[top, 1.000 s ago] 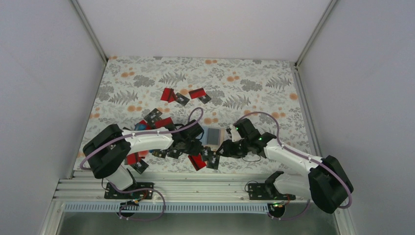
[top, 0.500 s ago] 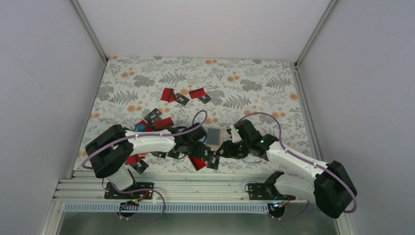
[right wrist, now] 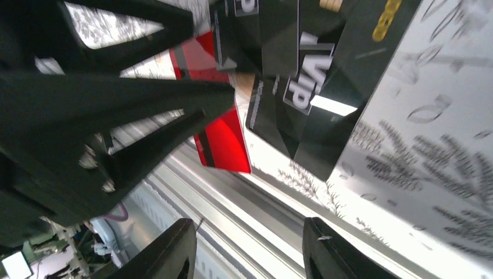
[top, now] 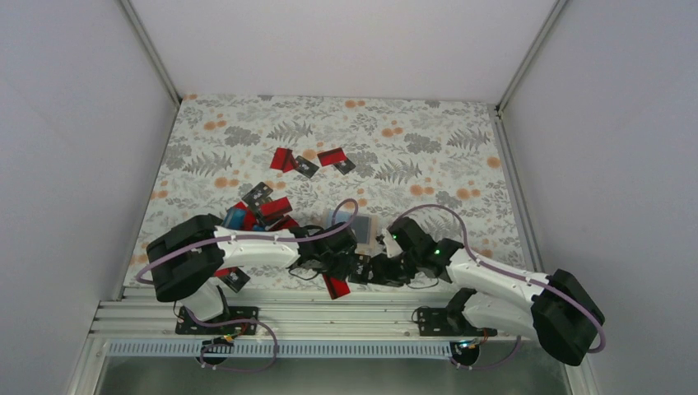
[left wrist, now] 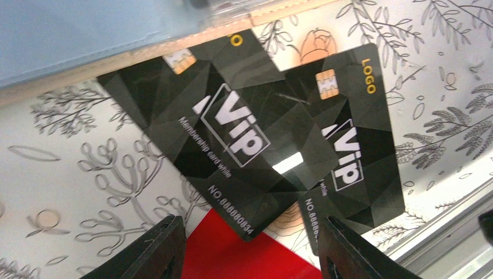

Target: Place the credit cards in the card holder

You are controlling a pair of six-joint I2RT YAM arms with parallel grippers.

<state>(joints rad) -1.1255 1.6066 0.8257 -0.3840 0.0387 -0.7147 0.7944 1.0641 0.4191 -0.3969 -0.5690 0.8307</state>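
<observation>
Black cards (left wrist: 232, 128) are lying overlapped on the desk (left wrist: 58, 168) just beside the open card holder (left wrist: 87, 35), with the left claw (left wrist: 253, 232) hovering over them, half open and empty. The right claw (right wrist: 249, 232) is also gaping empty nearby. The step in hand is looking like picking up one card, and that is calling next for pinching a single edge cleanly.

Overlapping black VIP cards (right wrist: 308, 99), red card (right wrist: 224, 139) alongside, fingers (right wrist: 177, 256) parted
</observation>
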